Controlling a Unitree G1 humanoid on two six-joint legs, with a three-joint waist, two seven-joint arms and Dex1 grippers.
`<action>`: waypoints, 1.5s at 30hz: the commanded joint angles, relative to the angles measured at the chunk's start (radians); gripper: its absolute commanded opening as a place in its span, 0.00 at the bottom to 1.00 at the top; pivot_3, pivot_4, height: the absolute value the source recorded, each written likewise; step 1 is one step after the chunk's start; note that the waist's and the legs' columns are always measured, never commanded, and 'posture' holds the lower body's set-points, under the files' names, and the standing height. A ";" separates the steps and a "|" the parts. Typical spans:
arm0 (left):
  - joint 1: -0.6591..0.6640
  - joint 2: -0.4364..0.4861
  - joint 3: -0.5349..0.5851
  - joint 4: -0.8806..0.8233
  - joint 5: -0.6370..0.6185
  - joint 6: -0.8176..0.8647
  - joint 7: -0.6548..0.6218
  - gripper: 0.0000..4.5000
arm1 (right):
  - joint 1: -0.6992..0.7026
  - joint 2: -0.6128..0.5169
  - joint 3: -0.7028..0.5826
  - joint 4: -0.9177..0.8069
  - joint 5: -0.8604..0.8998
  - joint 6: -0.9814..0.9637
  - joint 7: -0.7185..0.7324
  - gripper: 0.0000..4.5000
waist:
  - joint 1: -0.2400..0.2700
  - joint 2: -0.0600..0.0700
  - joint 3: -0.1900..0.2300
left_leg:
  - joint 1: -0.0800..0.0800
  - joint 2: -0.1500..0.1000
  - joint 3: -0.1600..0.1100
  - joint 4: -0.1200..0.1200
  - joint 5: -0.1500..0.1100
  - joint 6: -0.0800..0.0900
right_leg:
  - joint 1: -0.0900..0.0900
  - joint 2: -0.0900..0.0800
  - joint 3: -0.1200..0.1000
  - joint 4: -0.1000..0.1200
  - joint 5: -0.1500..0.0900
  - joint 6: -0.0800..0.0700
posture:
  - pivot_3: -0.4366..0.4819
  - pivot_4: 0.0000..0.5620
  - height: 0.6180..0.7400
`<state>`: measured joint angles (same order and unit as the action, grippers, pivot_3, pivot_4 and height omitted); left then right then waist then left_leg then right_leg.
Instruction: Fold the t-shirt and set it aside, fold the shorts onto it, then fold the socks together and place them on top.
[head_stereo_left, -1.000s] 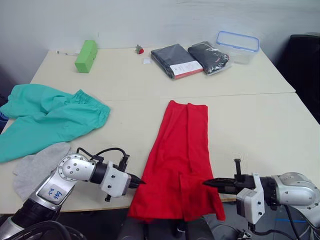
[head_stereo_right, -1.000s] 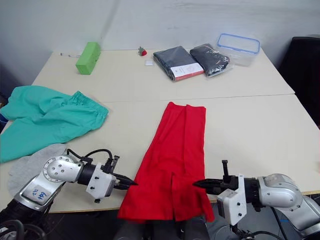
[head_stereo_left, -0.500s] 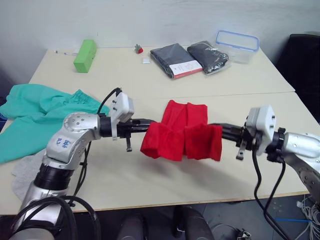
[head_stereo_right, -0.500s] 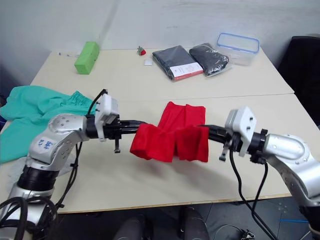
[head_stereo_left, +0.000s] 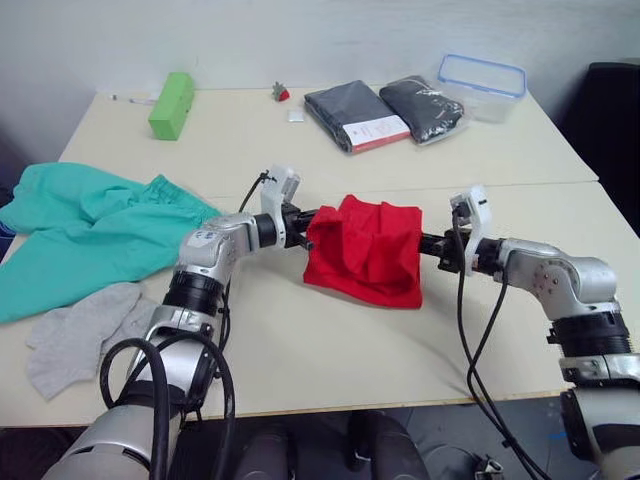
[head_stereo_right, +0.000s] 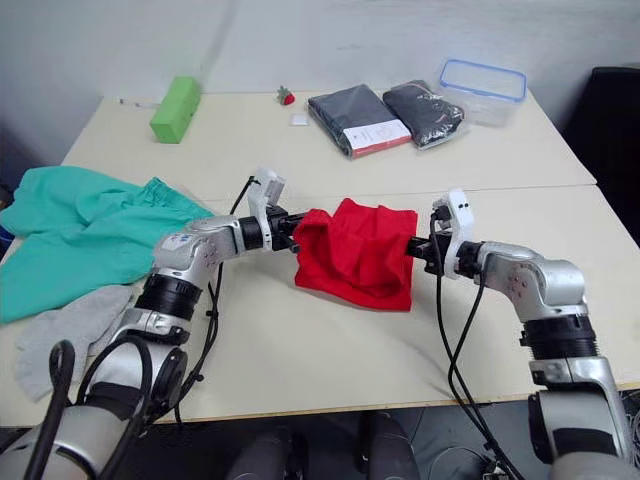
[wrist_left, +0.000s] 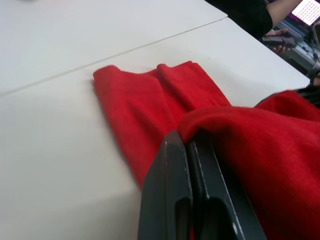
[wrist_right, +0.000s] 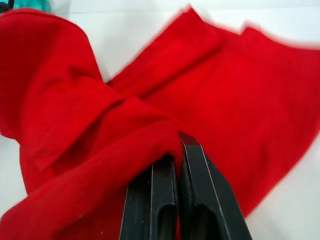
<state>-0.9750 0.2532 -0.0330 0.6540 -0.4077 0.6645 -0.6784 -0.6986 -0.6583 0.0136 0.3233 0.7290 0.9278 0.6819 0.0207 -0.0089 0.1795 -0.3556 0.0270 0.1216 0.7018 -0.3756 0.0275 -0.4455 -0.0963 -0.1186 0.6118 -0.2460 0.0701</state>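
You have the t-shirt (head_stereo_left: 365, 250) doubled over near the middle of the table (head_stereo_left: 330, 340), its near half brought up and laid back over the far half, with a strip of the lower layer showing beyond the fold in both wrist views. Your left gripper (head_stereo_left: 303, 222) is clamped on the shirt's left edge, its two black fingers (wrist_left: 172, 185) pressed together with red cloth pinched between them. Your right gripper (head_stereo_left: 428, 244) is clenched the same way on the right edge, fingers (wrist_right: 162, 200) closed tight on a bunched fold of fabric. Both arms reach in low over the tabletop from opposite sides, so the shirt hangs slightly gathered between them. The shorts (head_stereo_left: 95, 230) lie spread and rumpled at the table's left side, well apart from the shirt. The socks (head_stereo_left: 75, 335) sit just in front of the shorts, near the table's front left edge. Along the far side you see a green block (head_stereo_left: 171, 104), two dark packaged garments (head_stereo_left: 385, 112) and a clear plastic container (head_stereo_left: 483, 88).
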 joint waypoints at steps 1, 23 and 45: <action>-0.077 -0.021 0.040 0.106 0.009 0.049 0.025 0.00 | -0.063 0.020 -0.075 0.089 0.006 0.115 -0.033 0.00 | -0.001 0.000 0.000 | 0.000 0.000 0.000 0.000 0.000 0.000 | 0.000 0.000 0.000 0.000 0.000 0.000 | 0.48 0.27 1.00; -0.012 0.129 0.101 -0.035 0.044 0.219 -0.005 0.60 | 0.033 -0.100 -0.103 -0.125 -0.146 0.104 0.038 0.91 | -0.026 0.001 0.000 | 0.001 0.000 0.001 -0.002 0.001 -0.004 | -0.002 0.000 0.002 0.001 0.000 0.001 | 0.48 0.27 1.00; 0.467 0.435 -0.117 -0.758 0.257 -0.522 -0.346 1.00 | 0.634 -0.214 -0.059 -0.855 -0.498 -0.573 0.128 1.00 | -0.020 0.001 0.000 | 0.004 0.001 0.003 -0.001 0.000 -0.006 | 0.000 -0.001 0.011 -0.001 0.000 0.000 | 0.48 0.27 1.00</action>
<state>-0.5012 0.6834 -0.1601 -0.0569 -0.1657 0.1868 -1.0349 -0.0694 -0.8791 -0.0450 -0.4827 0.2616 0.3871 0.8319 0.0006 -0.0077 0.1800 -0.3518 0.0279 0.1243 0.7005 -0.3754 0.0216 -0.4459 -0.0970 -0.1072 0.6100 -0.2458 0.0696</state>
